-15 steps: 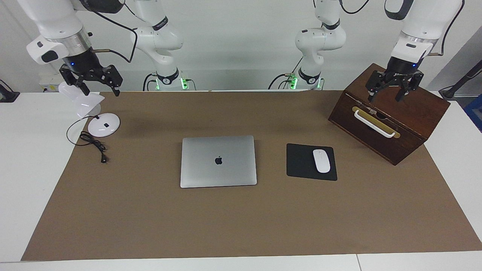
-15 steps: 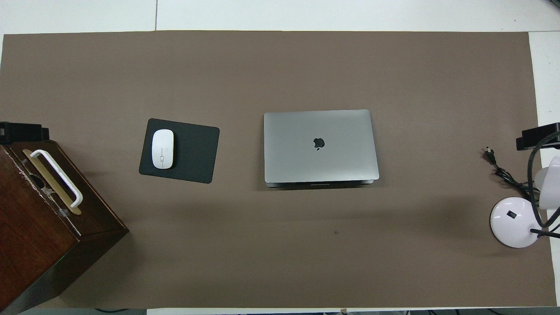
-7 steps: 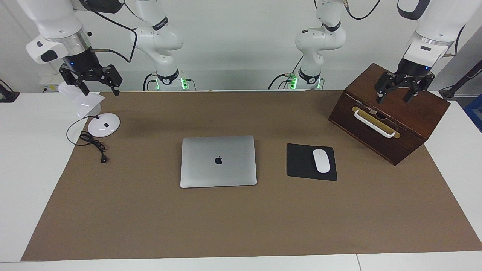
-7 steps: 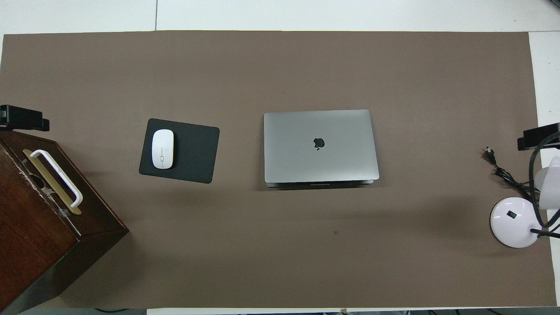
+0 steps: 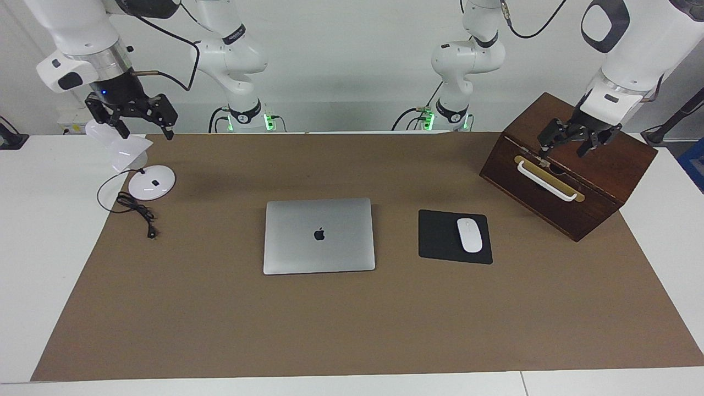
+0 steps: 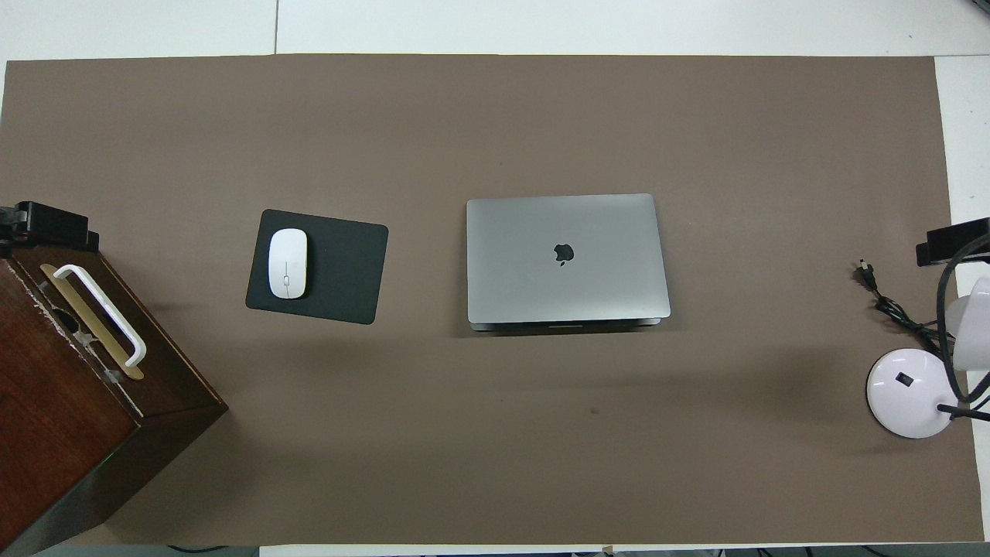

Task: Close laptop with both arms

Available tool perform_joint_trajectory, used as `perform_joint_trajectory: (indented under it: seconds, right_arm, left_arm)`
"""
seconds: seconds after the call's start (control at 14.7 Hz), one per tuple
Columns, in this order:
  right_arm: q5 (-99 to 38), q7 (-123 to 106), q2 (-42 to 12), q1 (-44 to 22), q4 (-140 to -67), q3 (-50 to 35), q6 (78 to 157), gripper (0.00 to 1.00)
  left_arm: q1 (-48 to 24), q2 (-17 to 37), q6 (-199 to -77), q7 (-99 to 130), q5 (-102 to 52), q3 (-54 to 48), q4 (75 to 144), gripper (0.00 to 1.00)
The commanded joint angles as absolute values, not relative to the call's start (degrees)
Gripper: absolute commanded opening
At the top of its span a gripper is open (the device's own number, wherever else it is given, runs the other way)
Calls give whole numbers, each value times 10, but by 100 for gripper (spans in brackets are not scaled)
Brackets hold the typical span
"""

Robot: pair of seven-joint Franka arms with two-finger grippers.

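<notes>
Brown-matted worktop (image 5: pixel 352 330): the laptop (image 5: pixel 319 235) lies mid-mat, lid already flat. Left end effector (image 5: pixel 570 144), fingers spread, has turned over the wooden box (image 5: pixel 599 165) within the last second; right end effector (image 5: pixel 138 114), spread, waits above the lamp (image 5: pixel 144 175). Closing looks complete.

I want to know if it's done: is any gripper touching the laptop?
Apart. The facing view shows the left gripper over the wooden box, the right gripper by the lamp, laptop untouched.
</notes>
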State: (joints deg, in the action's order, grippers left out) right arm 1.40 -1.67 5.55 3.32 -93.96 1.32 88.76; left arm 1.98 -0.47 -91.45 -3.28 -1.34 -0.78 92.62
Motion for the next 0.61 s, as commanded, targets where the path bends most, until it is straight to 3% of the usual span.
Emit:
perform_joint_trajectory:
  seconds: [0.0,0.54]
  right_arm:
    - [8,-33,70,46,-955,10,884,100]
    - [8,-30,70,47,-967,10,892,100]
  left_arm:
    - [22,-3,-899,-27,-15,-10,911,100]
    - [22,-5,-909,-27,-18,-12,911,100]
